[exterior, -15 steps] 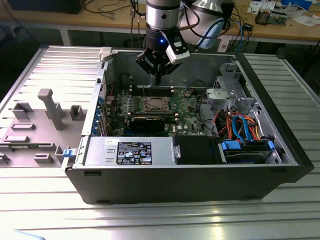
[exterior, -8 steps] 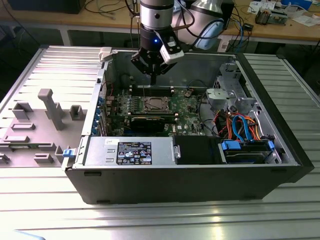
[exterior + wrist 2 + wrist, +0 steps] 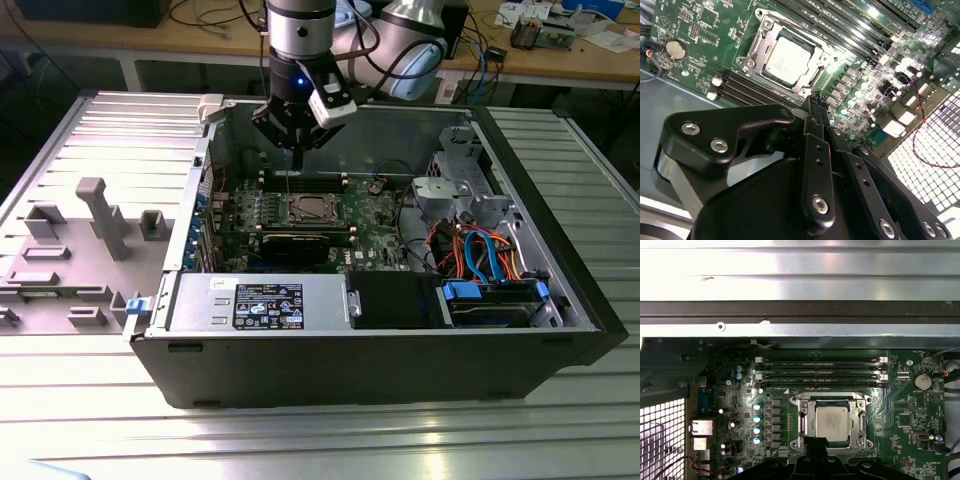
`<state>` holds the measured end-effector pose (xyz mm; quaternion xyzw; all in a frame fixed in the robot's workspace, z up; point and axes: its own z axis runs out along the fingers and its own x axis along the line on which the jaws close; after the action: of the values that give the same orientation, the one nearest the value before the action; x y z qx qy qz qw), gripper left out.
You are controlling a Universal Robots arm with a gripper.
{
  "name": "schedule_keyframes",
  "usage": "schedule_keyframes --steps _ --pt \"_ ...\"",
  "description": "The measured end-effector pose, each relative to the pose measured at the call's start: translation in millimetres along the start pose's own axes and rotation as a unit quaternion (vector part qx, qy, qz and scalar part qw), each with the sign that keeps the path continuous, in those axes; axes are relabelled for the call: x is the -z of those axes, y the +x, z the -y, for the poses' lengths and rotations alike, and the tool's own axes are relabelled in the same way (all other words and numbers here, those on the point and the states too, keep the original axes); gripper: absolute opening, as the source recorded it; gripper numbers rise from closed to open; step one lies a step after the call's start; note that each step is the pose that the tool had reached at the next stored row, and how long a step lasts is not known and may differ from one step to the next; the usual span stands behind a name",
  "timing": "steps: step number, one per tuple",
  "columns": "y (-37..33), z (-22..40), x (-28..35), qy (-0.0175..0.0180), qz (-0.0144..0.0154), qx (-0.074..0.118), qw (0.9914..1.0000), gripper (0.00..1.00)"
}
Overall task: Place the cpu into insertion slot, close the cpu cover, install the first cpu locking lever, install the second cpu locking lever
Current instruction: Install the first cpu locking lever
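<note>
The cpu [image 3: 832, 421] lies flat in the insertion slot [image 3: 796, 441] on the green motherboard, its silvery top showing in both wrist views [image 3: 786, 57]. The cpu cover [image 3: 756, 46], a silver frame, lies down around the chip. My gripper [image 3: 816, 100] hangs above the board, just beside the socket's edge, with its black fingers together and nothing between them. In the exterior view the gripper [image 3: 297, 150] is over the cpu [image 3: 305, 208], a short way above it.
Black memory slots [image 3: 820, 371] run along two opposite sides of the socket. A power supply box [image 3: 260, 300] and a drive cage with coloured cables [image 3: 480, 250] sit inside the open case. Case walls [image 3: 190, 200] ring the board. Grey fixtures [image 3: 100, 215] stand at the exterior view's left.
</note>
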<state>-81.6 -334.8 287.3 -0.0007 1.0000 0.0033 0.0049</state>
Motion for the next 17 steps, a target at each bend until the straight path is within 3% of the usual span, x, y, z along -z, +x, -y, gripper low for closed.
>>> schedule_keyframes --steps 5,8,17 --pt "1.7 0.1 -0.5 -0.0001 0.0003 0.001 1.00000 0.11" --pt "12.5 0.1 -1.5 -0.0001 0.0008 0.002 1.00000 0.11" --pt "29.1 -1.3 -6.6 -0.0001 0.0016 0.008 0.99996 0.11"
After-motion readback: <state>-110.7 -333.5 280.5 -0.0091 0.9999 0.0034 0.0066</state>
